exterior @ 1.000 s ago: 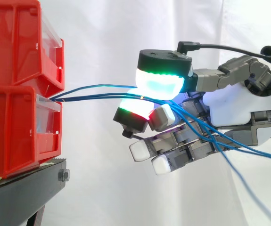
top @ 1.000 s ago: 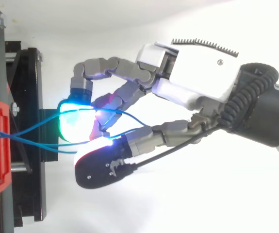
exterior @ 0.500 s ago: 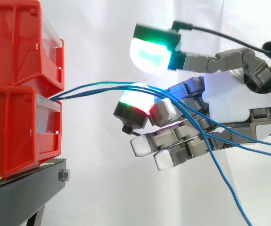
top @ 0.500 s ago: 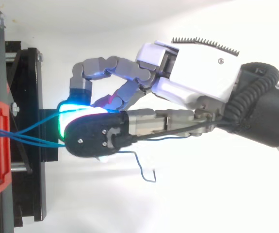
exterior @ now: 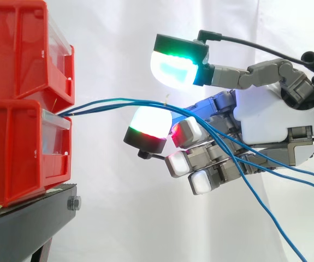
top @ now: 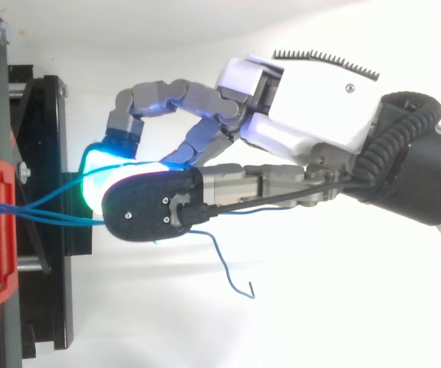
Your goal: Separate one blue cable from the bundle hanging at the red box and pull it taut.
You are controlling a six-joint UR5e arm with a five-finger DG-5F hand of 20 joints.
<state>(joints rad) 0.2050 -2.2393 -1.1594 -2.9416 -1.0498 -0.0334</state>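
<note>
Now | robot hand (exterior: 266, 125): you find thumb and fingers apart, clamping nothing, the green-glowing thumb pad (exterior: 176, 65) poised above the strands | blue cables (exterior: 113, 102): thin, smooth wires fanning from the glossy plastic red box (exterior: 20, 153), draped over a rounded white pad (exterior: 146, 121), probably to spread them for singling one out | none looks taut.

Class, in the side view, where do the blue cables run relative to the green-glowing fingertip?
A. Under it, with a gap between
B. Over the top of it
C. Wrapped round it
A: the blue cables pass beneath the green pad of the hand without touching it.
</note>
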